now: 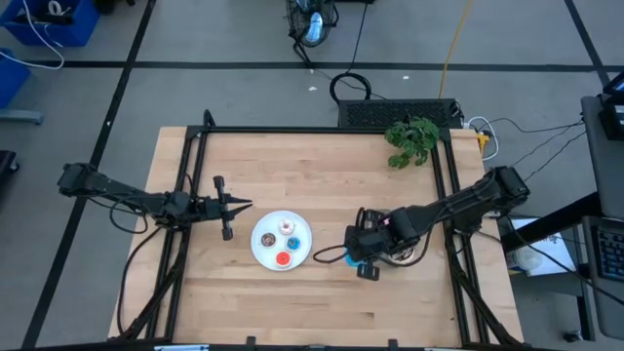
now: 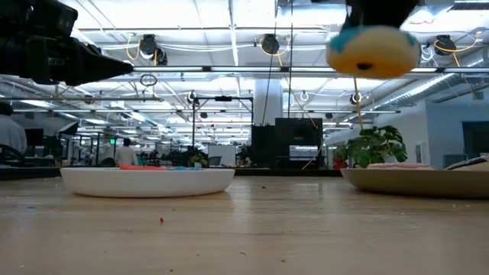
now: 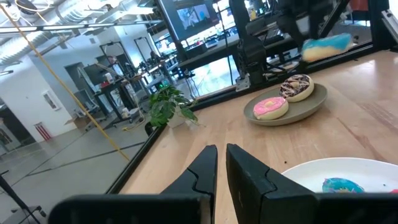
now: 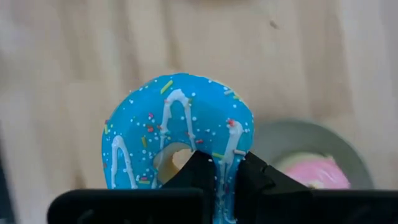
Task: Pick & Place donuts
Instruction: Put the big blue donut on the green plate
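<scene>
Above the counter (image 1: 292,292), between the two plates, hangs the large blue donut (image 4: 177,134), pinched by its rim in the right tool (image 4: 224,165), whose jaws are nearly together on the ring. In the overhead view it sits at about four o'clock from the white plate (image 1: 261,249), which carries the small donuts, and at nine o'clock from the grey plate (image 3: 317,102), where the pink donut (image 3: 270,107) and chocolate donut (image 3: 296,87) remain. To place it well, I judge the arm should travel toward three o'clock, keep the donut high enough to clear the rim, and lower onto a bare patch before releasing. The left tool (image 3: 222,163) waits at nine o'clock, jaws narrow and holding nothing.
</scene>
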Controlling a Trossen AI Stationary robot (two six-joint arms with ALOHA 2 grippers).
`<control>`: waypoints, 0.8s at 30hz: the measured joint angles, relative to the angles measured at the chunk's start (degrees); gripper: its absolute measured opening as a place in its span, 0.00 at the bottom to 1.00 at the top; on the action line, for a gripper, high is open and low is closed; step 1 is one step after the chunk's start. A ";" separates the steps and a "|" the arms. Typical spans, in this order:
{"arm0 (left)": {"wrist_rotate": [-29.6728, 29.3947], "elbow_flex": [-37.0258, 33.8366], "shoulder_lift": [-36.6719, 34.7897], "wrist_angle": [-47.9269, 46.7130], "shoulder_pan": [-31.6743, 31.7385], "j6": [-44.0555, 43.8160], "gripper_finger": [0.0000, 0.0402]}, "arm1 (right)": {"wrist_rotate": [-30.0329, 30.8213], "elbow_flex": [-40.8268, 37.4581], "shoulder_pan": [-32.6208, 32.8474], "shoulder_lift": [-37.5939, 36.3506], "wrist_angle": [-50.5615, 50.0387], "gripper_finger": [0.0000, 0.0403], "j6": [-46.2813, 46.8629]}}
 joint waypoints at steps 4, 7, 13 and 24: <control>0.00 0.01 0.01 0.00 0.00 -0.01 0.10 | 1.39 -4.20 -2.77 -0.03 -1.70 0.04 0.02; 0.00 -0.01 0.00 0.00 0.00 0.00 0.10 | 0.66 -8.66 -4.87 -0.03 -0.18 0.03 -0.02; -0.02 -0.01 0.00 -0.02 0.00 0.09 0.10 | -8.89 -17.38 -7.77 0.00 5.63 0.03 -0.61; -0.01 -0.01 0.00 -0.02 0.00 0.08 0.10 | -12.14 -19.40 -7.06 0.00 11.82 0.03 0.58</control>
